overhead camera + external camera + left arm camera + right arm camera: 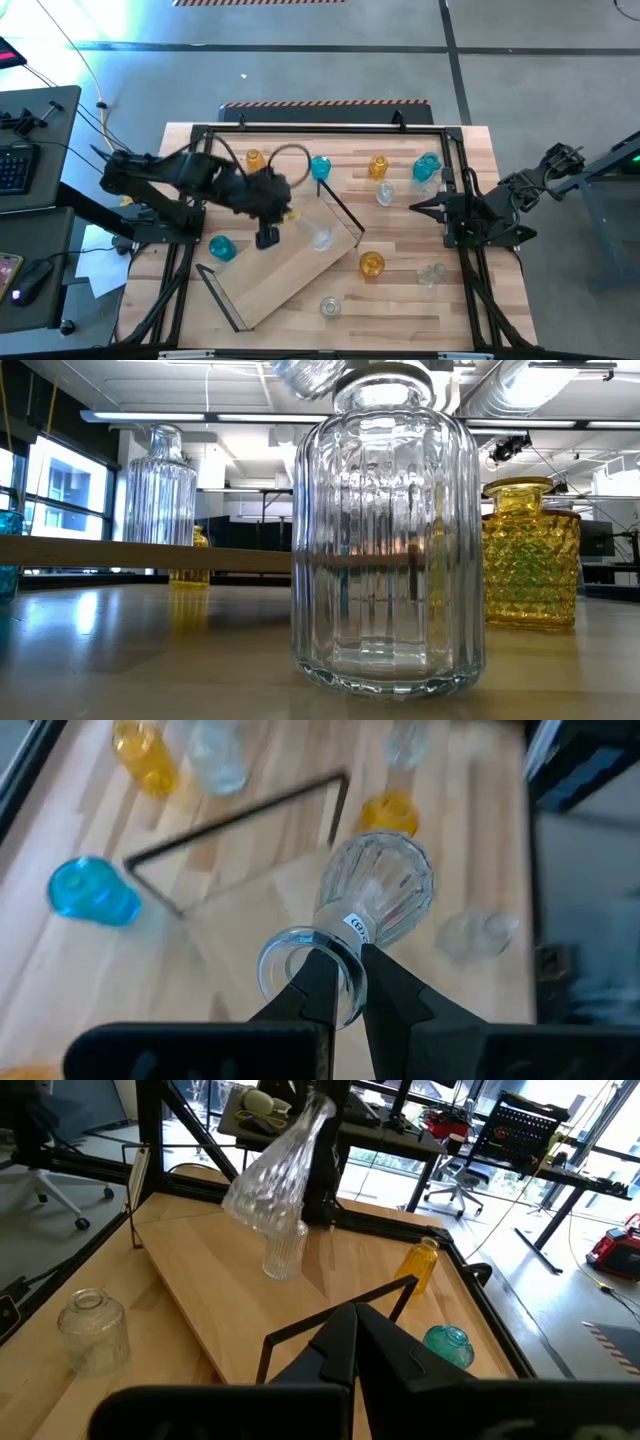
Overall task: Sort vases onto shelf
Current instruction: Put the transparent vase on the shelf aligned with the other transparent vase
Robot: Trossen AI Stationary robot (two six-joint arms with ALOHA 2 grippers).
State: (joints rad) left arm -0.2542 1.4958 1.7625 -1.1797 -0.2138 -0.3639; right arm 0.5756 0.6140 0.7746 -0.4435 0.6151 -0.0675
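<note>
Left gripper (345,982) pinching rim of clear vase (375,890), carrying it tilted over shelf (285,275) at frame centre. One ribbed clear vase (284,1250) standing on shelf. Remaining vases scattered on table (470,310); sorting looking early. Right gripper (418,206) closed, empty, waiting at right.

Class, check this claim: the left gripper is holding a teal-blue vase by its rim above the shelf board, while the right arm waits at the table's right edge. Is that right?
Not quite. The vase pinched at its rim by the left gripper is clear glass, not teal-blue; the left wrist view shows this. The rest holds: it hangs above the shelf board, and the right gripper waits at the right edge.
</note>
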